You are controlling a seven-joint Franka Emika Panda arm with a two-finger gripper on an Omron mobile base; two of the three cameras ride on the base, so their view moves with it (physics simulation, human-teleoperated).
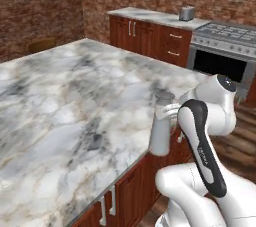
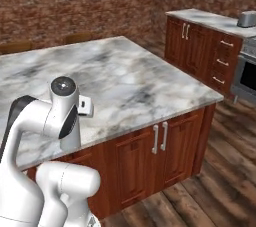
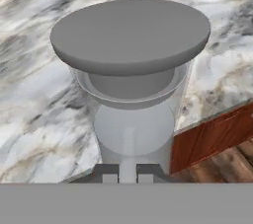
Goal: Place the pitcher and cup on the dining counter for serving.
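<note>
Carefully, with jaws clamped on the tall grey translucent pitcher, set it fully inboard of the marble bench edge before releasing.

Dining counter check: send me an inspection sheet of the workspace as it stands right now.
Surface: dining counter, white-and-grey marble top, wood sides.
Job's things: pitcher upright at the counter's near edge, round lid on; whether its base rests on the marble cannot be told.
Clutter: nothing seen on the marble.
Grippers: pincer shut on the pitcher's handle.
Cables: nothing seen.
Surroundings: brick walls, stove, toaster on the back worktop, wood floor.
</note>
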